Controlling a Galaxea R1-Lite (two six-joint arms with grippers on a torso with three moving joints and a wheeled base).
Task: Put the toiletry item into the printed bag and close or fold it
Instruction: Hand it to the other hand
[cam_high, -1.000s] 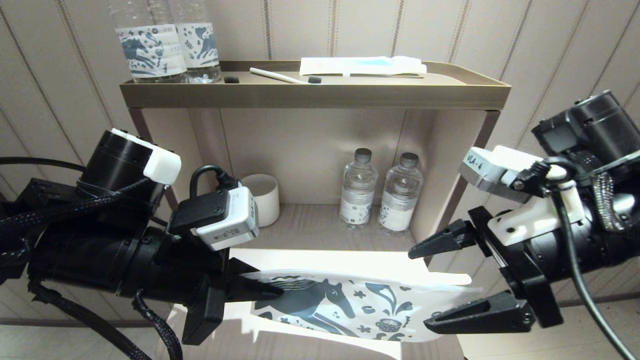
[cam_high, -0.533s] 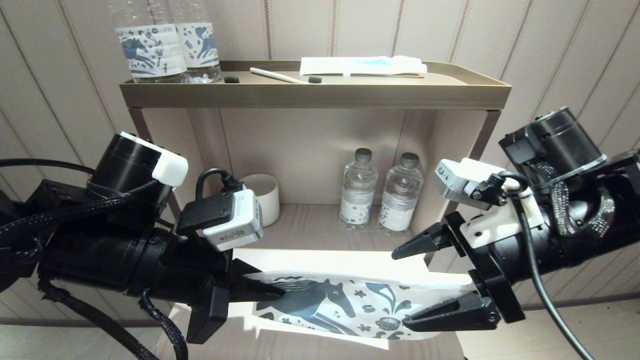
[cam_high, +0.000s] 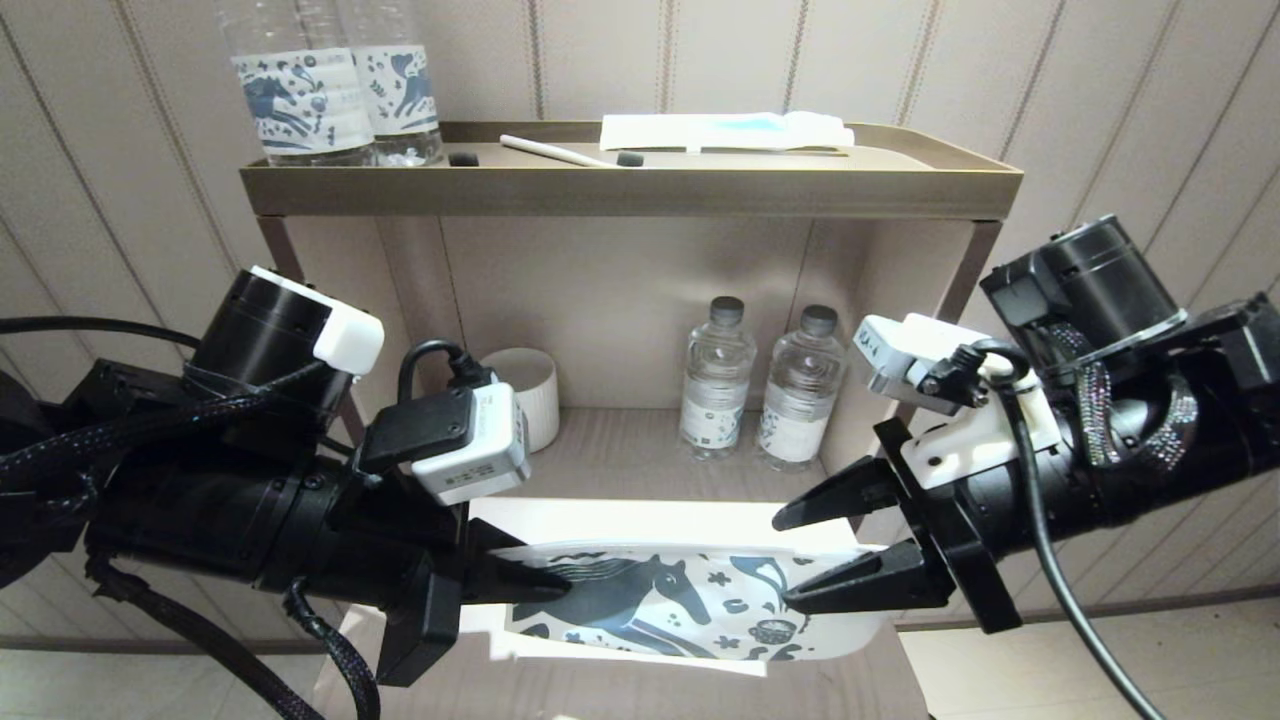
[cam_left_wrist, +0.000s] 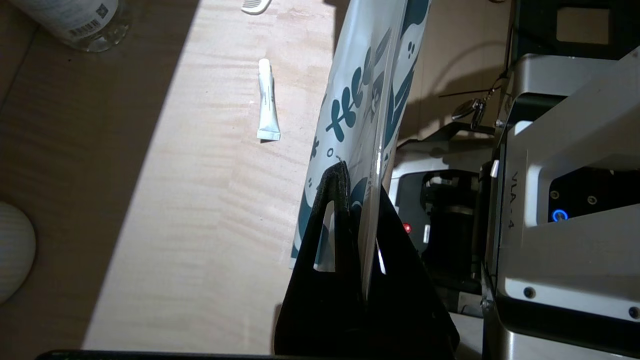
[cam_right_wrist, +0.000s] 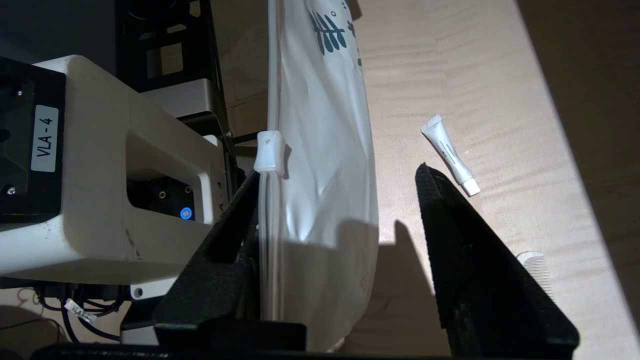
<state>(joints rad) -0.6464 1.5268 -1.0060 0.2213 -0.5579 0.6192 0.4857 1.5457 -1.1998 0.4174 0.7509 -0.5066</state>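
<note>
The printed bag (cam_high: 690, 600), white with a dark blue horse, hangs edge-up over the wooden surface. My left gripper (cam_high: 545, 585) is shut on its left end; the left wrist view shows the film (cam_left_wrist: 370, 75) pinched in that gripper (cam_left_wrist: 361, 180). My right gripper (cam_high: 785, 560) is open and straddles the bag's right end. In the right wrist view one of its fingers (cam_right_wrist: 240, 200) rests against the zip edge beside the white slider (cam_right_wrist: 270, 152), while the other stands clear of the bag (cam_right_wrist: 320, 150). The toiletry item, a small white tube (cam_left_wrist: 267, 100) (cam_right_wrist: 450, 155), lies on the wood beyond the bag.
A white comb (cam_right_wrist: 537, 265) lies near the tube. The shelf behind holds a white cup (cam_high: 525, 395) and two small water bottles (cam_high: 715, 380). The top tray (cam_high: 630, 190) carries two horse-label bottles (cam_high: 335, 95), a white stick and a flat packet (cam_high: 725, 130).
My right gripper has moved left and its fingers have narrowed, so the bag's right end now lies between them. The left gripper has kept its hold, shifting only slightly.
</note>
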